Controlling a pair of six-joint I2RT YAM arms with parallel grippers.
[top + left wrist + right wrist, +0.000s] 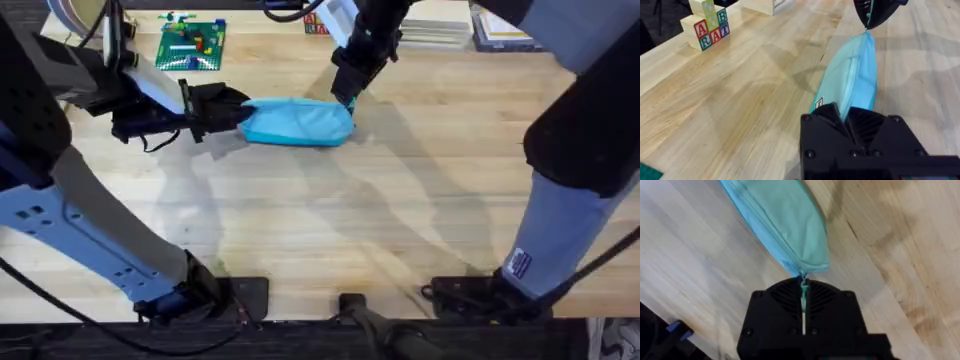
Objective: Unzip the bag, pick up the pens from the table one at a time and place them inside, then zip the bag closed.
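The light blue bag is held lengthwise above the table at the back middle. My left gripper is shut on its left end; in the left wrist view the bag runs away from my left gripper, its zipper line looking closed. My right gripper is shut on the small teal pull at the right end. The right wrist view shows that pull pinched in my right gripper, with the bag just beyond. The right gripper also appears in the left wrist view. The pens are out of view.
A green brick baseplate with small bricks sits at the back left. Lettered wooden blocks stand behind the bag. Books lie at the back right. Bare wood spreads in front of the bag.
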